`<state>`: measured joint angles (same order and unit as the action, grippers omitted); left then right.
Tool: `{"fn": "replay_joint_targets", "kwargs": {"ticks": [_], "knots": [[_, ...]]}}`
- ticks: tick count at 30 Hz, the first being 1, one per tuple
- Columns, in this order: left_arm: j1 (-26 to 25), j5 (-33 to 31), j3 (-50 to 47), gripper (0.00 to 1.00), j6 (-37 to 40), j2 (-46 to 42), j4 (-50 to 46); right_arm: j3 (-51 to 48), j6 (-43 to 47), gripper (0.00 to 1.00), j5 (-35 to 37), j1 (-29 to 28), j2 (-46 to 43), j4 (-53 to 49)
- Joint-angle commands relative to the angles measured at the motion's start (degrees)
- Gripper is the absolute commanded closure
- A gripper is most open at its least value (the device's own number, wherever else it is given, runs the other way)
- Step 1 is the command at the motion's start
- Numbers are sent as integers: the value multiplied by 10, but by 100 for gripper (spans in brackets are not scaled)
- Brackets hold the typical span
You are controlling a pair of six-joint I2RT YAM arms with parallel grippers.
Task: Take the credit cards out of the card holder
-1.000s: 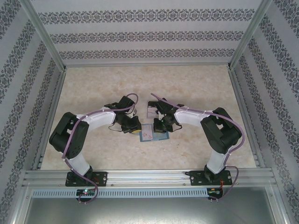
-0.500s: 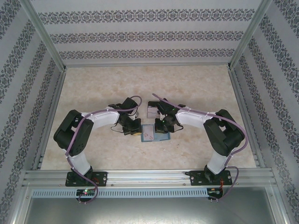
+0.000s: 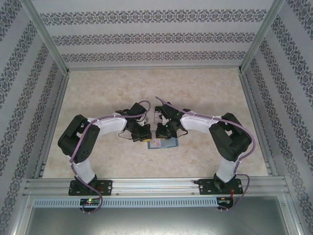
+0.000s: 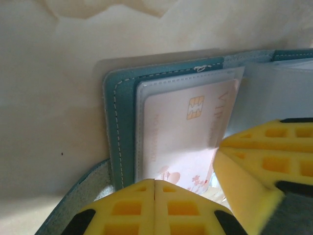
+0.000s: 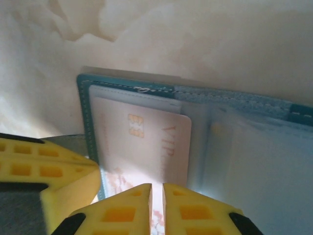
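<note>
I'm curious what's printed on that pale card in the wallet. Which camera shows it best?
The left wrist view: the card is close up, with its chip, VIP lettering and flower print readable. The right wrist view is also close but hazier. From the top it is only a small pale patch.

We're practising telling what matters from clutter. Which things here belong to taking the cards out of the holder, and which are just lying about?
Part of the job:
- card holder, lying open
- pink VIP card in its clear sleeve
- left gripper and right gripper, both at the holder

Just lying about:
- clear plastic box, beyond the holder
</note>
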<state>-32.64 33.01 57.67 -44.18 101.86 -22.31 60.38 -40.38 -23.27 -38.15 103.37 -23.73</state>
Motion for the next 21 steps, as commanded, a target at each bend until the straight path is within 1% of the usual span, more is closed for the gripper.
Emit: {"fn": "replay_joint_targets", "kwargs": {"ticks": [1,11,15,21], "knots": [[-6,10,14,100,-6,13,7,13,-2,85,-7,-6,14,1],[-6,6,16,100,-1,17,-2,11,7,80,21,-7,13,-24],[-6,-13,20,100,5,24,-21,13,12,79,29,-6,7,-32],[-6,-23,23,100,10,37,-35,11,10,77,28,-6,1,-33]]}}
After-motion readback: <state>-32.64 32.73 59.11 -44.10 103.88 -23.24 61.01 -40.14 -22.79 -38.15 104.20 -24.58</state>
